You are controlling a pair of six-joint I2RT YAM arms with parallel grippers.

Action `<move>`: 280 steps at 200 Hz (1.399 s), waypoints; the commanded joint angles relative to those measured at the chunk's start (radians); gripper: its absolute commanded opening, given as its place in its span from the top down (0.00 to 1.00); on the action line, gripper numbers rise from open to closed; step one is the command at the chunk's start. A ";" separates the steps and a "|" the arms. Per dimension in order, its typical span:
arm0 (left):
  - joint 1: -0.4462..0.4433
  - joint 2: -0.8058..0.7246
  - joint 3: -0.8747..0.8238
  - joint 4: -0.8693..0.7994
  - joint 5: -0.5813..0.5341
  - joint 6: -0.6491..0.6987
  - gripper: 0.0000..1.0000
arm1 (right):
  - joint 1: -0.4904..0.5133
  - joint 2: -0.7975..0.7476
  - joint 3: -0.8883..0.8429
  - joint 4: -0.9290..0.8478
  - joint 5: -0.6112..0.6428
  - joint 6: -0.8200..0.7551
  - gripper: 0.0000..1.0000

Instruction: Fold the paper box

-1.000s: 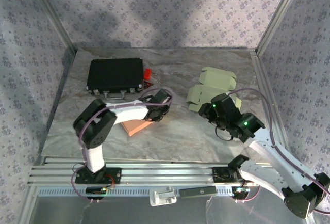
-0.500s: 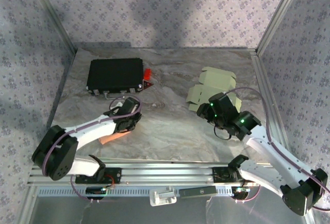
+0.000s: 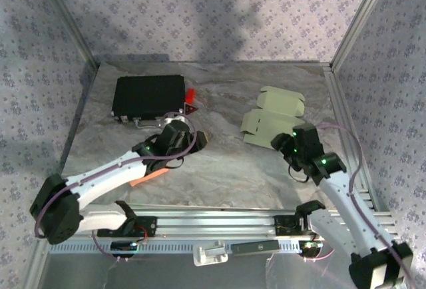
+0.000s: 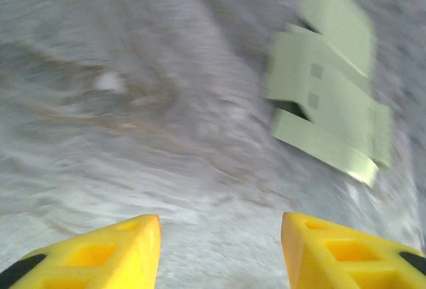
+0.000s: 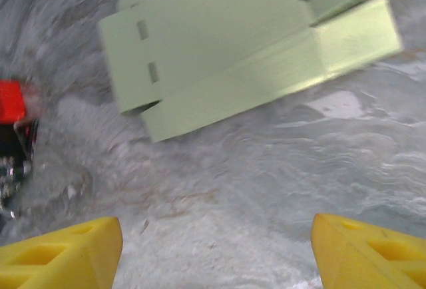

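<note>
My left arm lies low and long over the near side of the bench. Its elbow is out at 8 o'clock and the forearm reaches toward the middle, passing above a flat orange sheet. The wrist ends near the centre, just on the near side of the black case that sits at 10 o'clock with a small red piece at its right end. My left tool is open, with the two yellow fingertips apart and only bare bench between them, so it holds nothing. Its view is blurred, but the paper box shows ahead at 1 o'clock, well clear of the tips. My right arm rises from 5 o'clock and bends back in, with the wrist pointing toward 10 o'clock at the box. My right tool stands wide open, touching nothing. The pale green box lies partly folded on the bench at 2 o'clock from the centre, near the right tool but apart from it. Its slotted panels face up and one long flap is on the near side.
</note>
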 commanded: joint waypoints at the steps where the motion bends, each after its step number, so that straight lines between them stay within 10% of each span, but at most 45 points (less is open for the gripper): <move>1: -0.024 -0.019 -0.010 0.123 0.057 0.178 0.48 | -0.121 -0.026 -0.133 0.190 -0.182 0.077 0.24; 89: -0.071 0.254 0.151 0.217 0.203 0.141 0.49 | -0.590 0.282 -0.169 0.431 -0.417 0.027 0.29; 139: -0.077 0.344 0.198 0.253 0.246 0.107 0.49 | -0.619 0.547 -0.098 0.562 -0.521 0.054 0.34; 280: -0.095 0.296 0.176 0.218 0.234 0.127 0.52 | -0.653 0.666 -0.018 0.545 -0.507 0.029 0.43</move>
